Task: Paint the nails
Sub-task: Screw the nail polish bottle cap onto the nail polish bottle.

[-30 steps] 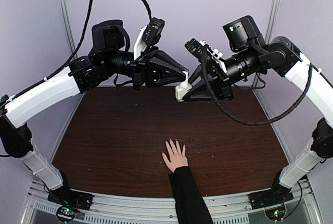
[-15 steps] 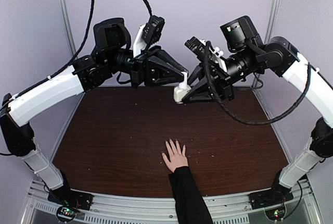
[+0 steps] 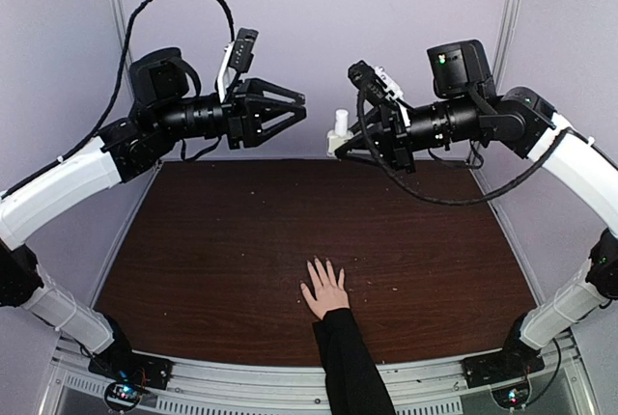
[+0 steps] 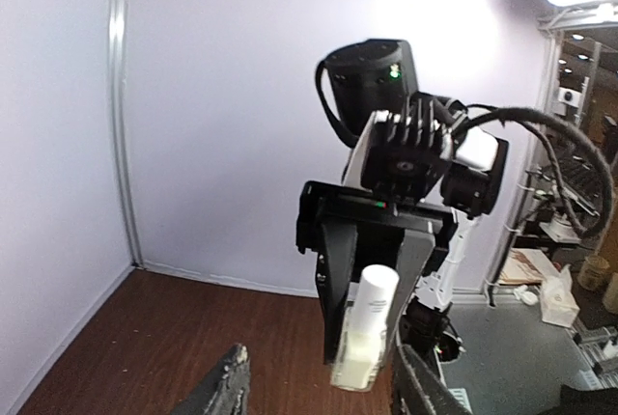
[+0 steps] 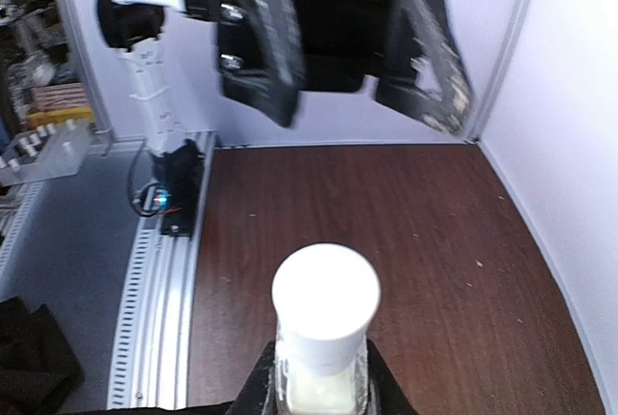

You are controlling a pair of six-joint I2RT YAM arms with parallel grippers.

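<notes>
Left gripper (image 3: pixel 301 106) is hanging high over the far left of the table (image 3: pixel 212 232), pointing right, jaws spread wide and holding nothing. In the left wrist view its two dark fingers (image 4: pixel 224 388) are sitting well apart at the bottom edge, with the other arm's load showing between them.

Right gripper (image 3: pixel 340 145) is hovering at the far centre, pointing left at the left gripper and pinching a small clear bottle (image 3: pixel 336 139) by its body. The bottle is standing about upright with its white cap (image 3: pixel 340 118) on top. The right wrist view is looking straight down the cap (image 5: pixel 325 291), with the fingers pressing on the bottle from both sides just below it. The two grippers are facing each other with a gap between them, not touching.

The hand (image 3: pixel 325 290) is lying flat, palm down, at the near centre of the table, fingers spread and pointing far, and a black sleeve (image 3: pixel 352 362) is running off the near edge. The nails (image 3: pixel 320 263) are sitting at the far fingertips, too small to see whether they are carrying paint. Both grippers are staying well apart from the hand.
</notes>
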